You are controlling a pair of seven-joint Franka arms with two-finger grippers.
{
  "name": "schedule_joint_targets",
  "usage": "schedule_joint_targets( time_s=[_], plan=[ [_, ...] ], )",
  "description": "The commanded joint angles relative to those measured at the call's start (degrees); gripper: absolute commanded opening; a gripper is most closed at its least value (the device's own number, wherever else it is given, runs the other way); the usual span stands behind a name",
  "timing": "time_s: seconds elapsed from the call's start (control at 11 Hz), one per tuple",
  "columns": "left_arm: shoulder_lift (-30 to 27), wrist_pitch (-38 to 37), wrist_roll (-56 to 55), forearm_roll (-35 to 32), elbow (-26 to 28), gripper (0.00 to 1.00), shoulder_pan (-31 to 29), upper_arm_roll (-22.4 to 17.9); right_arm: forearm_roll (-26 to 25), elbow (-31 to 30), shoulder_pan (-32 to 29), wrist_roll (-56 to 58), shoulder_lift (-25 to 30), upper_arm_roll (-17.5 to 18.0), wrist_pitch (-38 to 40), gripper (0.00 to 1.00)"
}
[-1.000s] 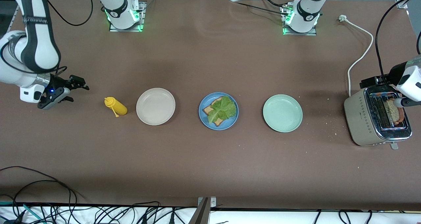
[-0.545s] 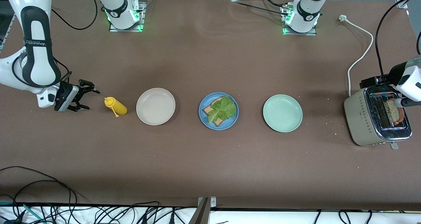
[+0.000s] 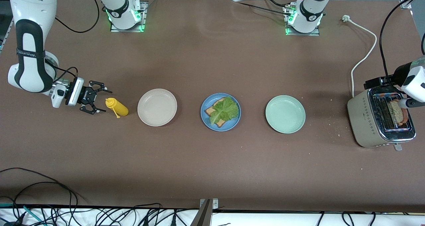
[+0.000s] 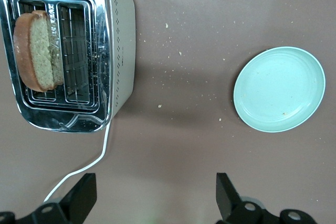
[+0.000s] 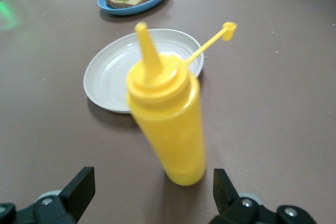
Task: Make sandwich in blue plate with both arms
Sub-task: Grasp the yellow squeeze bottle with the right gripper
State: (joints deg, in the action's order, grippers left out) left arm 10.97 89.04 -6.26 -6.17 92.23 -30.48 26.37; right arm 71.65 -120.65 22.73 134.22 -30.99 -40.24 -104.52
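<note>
Starting nearest your front camera, you have the blue plate [image 3: 220, 112] mid-desk, carrying one toast slice [image 3: 214, 113] with a lettuce leaf [image 3: 225, 110] laid on top: the sandwich is half built, with no top slice yet. Beside it stand the empty beige plate [image 3: 157, 107] toward the right arm's end and the empty pale green plate [image 3: 285, 114] toward the left arm's end. Next to the beige plate the yellow squeeze bottle [image 3: 117, 107] stands uncapped, and your right hand [image 3: 96, 97] sits just beside it, fingers spread wide, gripping nothing. The step in hand looks like taking the sauce: you would need to slide the fingers around the bottle's body and close. At the left arm's end, your left hand [image 4: 157, 198] hovers over the toaster [image 3: 380, 118], fingers apart and empty, above the second toast slice [image 4: 35, 50] waiting in its slot.
</note>
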Motion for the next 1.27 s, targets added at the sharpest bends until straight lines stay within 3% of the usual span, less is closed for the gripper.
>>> schedule_joint_targets(
  time_s=[0.0,0.45,0.55,0.64,0.73,0.82,1.0,1.18],
  plan=[
    [-0.6,-0.09,1.42,0.02,-0.21,1.0,-0.46,0.18,7.06,1.03,-1.28,10.23,-3.54,0.16,6.69,1.0],
    [-0.68,-0.27,1.51,0.11,0.05,1.0,-0.54,0.18,15.09,4.28,-1.37,15.98,-10.58,0.25,15.31,1.0],
    [-0.6,-0.27,1.51,0.11,0.05,1.0,-0.54,0.18,15.62,4.37,-1.37,15.9,-10.67,0.6,15.32,0.93],
    [-0.6,-0.27,1.51,0.11,0.14,1.0,-0.54,0.18,15.88,4.37,-1.54,15.72,-10.76,0.95,15.14,0.64],
    [-0.6,-0.27,1.51,0.11,0.14,1.0,-0.63,0.18,15.89,5.15,-1.46,14.94,-11.37,0.95,15.14,0.42],
    [-0.6,-0.27,1.51,0.11,0.14,0.99,-0.63,0.18,15.89,5.77,-1.46,14.49,-11.63,0.95,14.7,0.31],
    [-0.6,-0.27,1.51,0.11,0.14,1.0,-0.63,0.18,15.37,8.05,-1.37,9.6,-11.81,0.86,14.35,0.18],
    [-0.6,-0.36,1.51,0.11,0.14,0.99,-0.63,0.18,13.97,10.94,-0.76,4.41,-11.72,0.78,13.22,0.13]
  ],
)
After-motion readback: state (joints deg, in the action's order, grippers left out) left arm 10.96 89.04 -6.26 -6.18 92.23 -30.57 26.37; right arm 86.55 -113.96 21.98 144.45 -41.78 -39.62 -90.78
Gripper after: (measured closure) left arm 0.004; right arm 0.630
